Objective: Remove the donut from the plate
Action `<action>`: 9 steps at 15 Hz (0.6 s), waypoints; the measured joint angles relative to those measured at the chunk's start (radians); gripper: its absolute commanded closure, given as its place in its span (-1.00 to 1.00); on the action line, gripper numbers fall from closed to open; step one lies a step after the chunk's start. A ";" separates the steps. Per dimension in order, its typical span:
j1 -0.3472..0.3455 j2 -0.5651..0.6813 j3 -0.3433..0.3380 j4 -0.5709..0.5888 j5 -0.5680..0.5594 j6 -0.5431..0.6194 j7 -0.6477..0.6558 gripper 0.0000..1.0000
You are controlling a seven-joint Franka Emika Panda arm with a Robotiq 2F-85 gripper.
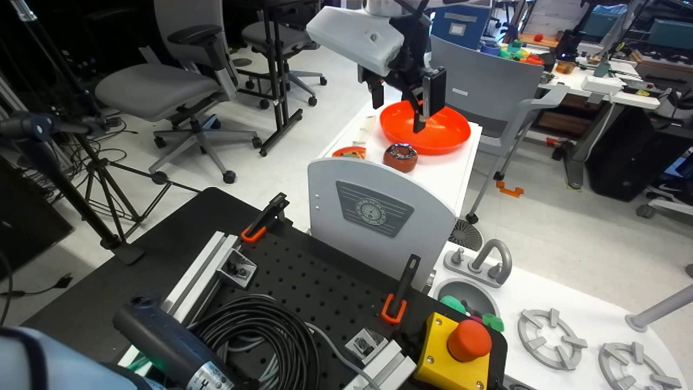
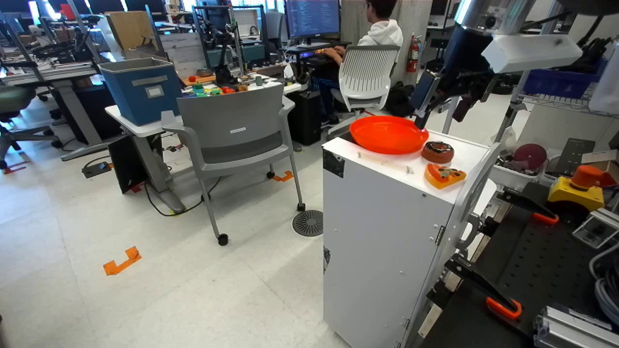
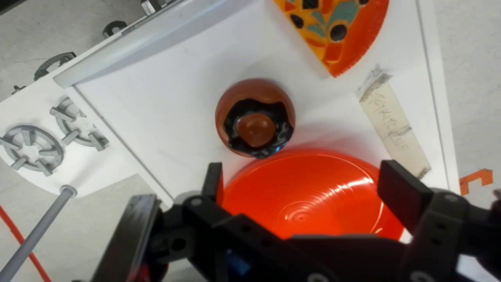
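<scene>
Toy donut (image 3: 255, 118) seems light, stiff, slick-glazed; we'd pinch its opposite brown sides; our empty hand (image 3: 303, 186) stands spread.

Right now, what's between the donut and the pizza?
In the wrist view, only white box top shows between the donut and the pizza.

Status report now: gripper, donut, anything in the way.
Gripper open, empty, near the plate. Donut off the plate, on the white box beside it. Plate's rim close, may crowd a grasp; toy pizza slice apart from donut.
</scene>
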 measured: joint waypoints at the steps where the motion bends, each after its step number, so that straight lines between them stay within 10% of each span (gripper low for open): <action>1: -0.007 -0.012 0.005 -0.008 -0.002 0.000 -0.003 -1.00; 9: -0.015 -0.024 0.012 -0.016 -0.004 -0.001 -0.009 -1.00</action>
